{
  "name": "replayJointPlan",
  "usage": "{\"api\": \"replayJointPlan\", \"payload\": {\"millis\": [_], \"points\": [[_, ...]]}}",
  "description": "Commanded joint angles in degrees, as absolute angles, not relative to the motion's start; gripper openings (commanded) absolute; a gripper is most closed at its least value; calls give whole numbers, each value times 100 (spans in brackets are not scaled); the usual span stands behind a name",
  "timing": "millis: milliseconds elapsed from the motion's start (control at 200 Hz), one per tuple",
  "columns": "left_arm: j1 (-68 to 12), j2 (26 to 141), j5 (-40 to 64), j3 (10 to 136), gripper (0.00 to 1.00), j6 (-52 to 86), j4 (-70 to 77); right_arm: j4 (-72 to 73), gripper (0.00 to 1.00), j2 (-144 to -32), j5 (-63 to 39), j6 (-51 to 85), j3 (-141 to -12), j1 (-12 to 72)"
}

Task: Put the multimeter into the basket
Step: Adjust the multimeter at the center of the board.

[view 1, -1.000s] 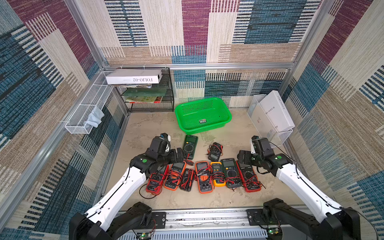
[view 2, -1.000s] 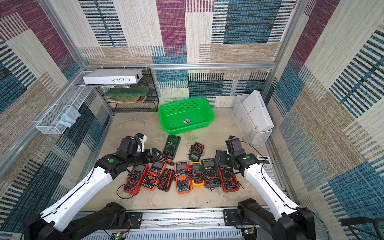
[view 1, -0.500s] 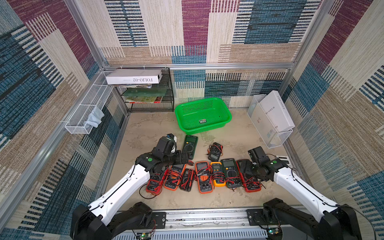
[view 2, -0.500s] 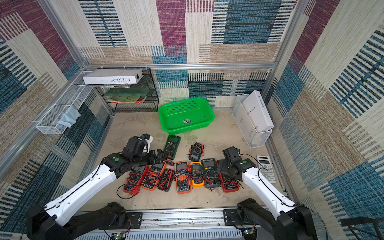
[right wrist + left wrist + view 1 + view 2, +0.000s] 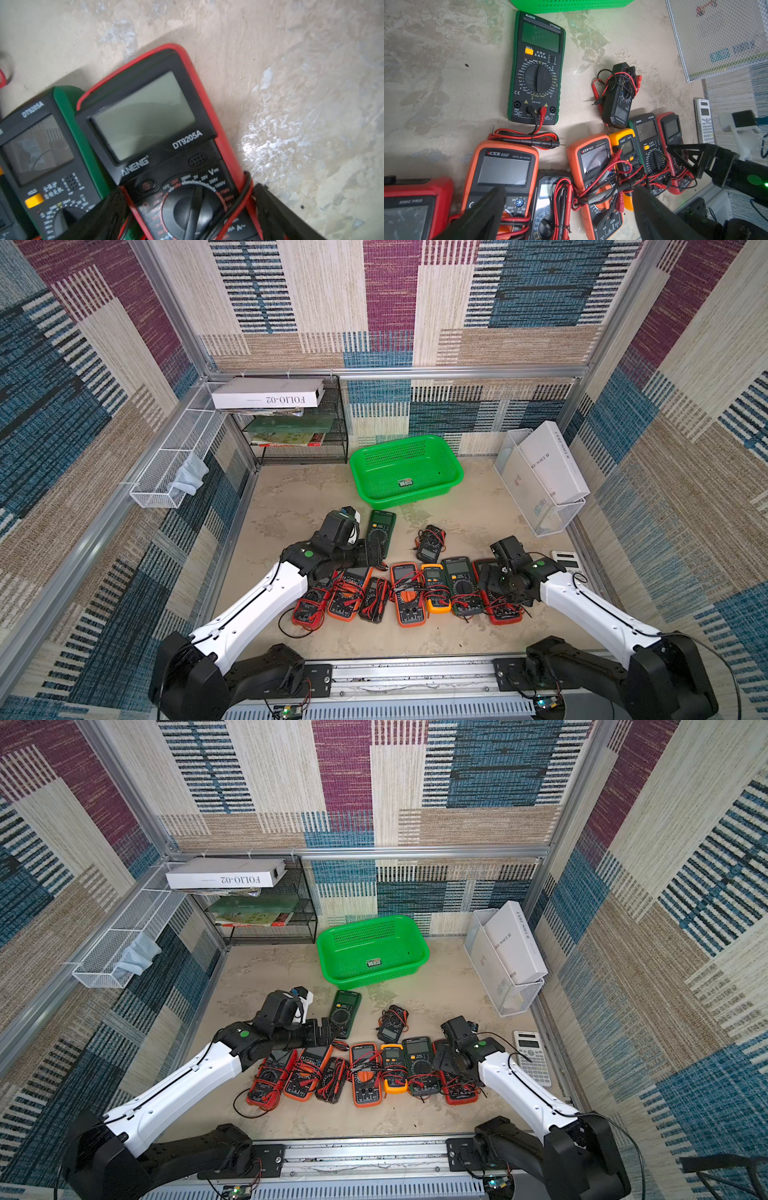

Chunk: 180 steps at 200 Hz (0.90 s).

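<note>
Right end effector (image 5: 188,191) wide open around the red ANENG multimeter (image 5: 145,116).
Its fingers (image 5: 101,216) sit on each side of the red case, likely ready to squeeze; nothing is held yet. The left end effector (image 5: 570,189) is wide open and empty above the orange meters (image 5: 502,166). The right wrist view shows this straddle. Both top views show the green basket (image 5: 395,450) at the back of the bench (image 5: 291,497), well apart from the red multimeter.

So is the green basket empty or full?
Empty: the basket holds only its small label; the multimeters all lie on the table.
</note>
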<state>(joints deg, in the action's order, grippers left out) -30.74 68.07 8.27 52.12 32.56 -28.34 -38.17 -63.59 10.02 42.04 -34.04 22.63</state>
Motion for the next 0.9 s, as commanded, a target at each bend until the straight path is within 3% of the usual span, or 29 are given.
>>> {"api": "replayJointPlan", "payload": {"millis": [0, 596, 897], "points": [[-3079, 6857, 922, 5239, 99, 3216, -2666, -3696, 100, -6456, 958, 4276, -3338, 2310], [-3155, 7154, 1055, 5317, 99, 3145, -2599, -3571, 99, -7003, 1485, 4381, -3667, 2089], [-3222, 7220, 1121, 5370, 99, 3110, -2598, -3630, 99, -6742, 1312, 4113, -3876, 1956]]}}
